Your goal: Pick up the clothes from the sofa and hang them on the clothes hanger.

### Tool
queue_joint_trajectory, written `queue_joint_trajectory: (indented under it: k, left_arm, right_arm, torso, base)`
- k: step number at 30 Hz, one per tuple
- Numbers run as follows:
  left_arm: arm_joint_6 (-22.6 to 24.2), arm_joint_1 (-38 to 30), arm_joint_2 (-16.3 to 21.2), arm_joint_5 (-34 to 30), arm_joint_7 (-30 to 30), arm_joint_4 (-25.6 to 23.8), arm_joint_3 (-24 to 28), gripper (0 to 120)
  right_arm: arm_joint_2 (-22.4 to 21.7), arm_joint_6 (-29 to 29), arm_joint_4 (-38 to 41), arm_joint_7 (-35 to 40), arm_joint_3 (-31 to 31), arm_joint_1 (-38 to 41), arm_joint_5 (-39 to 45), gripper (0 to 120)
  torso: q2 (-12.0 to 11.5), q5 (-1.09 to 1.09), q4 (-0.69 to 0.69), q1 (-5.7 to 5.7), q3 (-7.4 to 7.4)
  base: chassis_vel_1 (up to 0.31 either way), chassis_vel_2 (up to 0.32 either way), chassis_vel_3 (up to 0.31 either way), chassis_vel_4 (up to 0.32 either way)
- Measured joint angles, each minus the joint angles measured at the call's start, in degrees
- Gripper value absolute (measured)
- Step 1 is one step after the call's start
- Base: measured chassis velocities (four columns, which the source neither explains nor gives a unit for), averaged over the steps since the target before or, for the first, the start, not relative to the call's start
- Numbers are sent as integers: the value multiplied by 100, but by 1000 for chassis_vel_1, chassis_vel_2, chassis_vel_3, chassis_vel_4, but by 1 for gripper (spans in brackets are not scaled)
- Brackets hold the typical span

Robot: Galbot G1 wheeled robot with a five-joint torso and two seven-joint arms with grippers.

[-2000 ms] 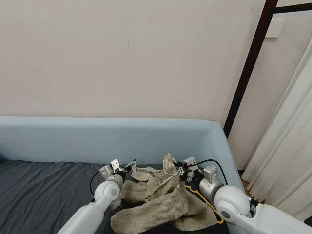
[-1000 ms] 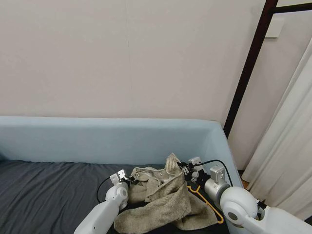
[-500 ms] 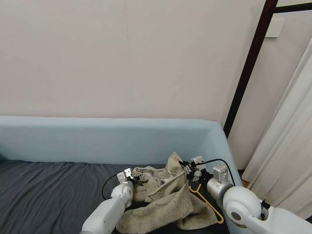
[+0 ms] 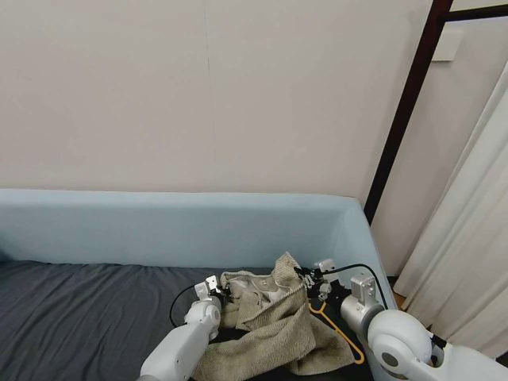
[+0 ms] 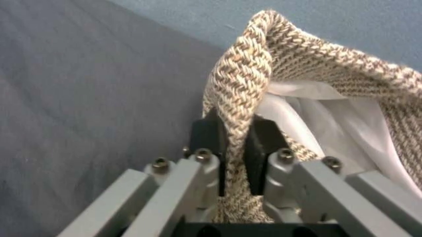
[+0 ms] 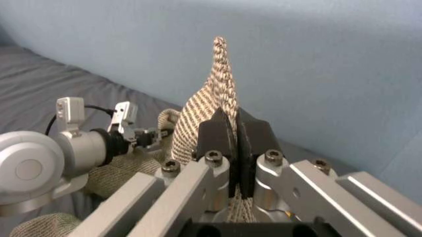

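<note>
A beige knitted garment with a white lining lies bunched at the right end of the sofa's dark grey seat, beside an orange hanger. My left gripper is shut on the garment's left edge; in the left wrist view a knit fold is clamped between its black pads. My right gripper is shut on the raised right corner; the right wrist view shows that knit strip standing up from its pads, with the left gripper farther off.
The sofa's light blue backrest and right arm enclose the seat. A dark wooden post rises beyond the sofa's right end, with white curtains beside it. A plain wall is behind.
Both grippers have shifted rightward, the left more than the right, bringing them closer together. The garment has bunched up between them and slid right.
</note>
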Motion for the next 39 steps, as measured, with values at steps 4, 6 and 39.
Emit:
queue_joint_trajectory:
  k: [4, 6, 39]
  left_arm:
    - [29, 135, 149, -1, -123, -350, 37, 3]
    - [107, 258, 301, -59, -240, -707, 87, 3]
    - [140, 2094, 5061, -323, -633, -7652, -1495, 3]
  right_arm:
    - [-2, 5, 0, 0, 51, -53, -12, 0]
    - [-2, 21, -16, -5, 73, -87, -42, 0]
    - [156, 390, 44, 171, 1326, 359, 298, 0]
  torso:
    - [0, 0, 1, 0, 0]
    - [0, 0, 1, 0, 0]
    - [0, 0, 0, 0, -1]
  base:
    - [0, 0, 0, 0]
    - [0, 0, 0, 0]
    - [0, 0, 0, 0]
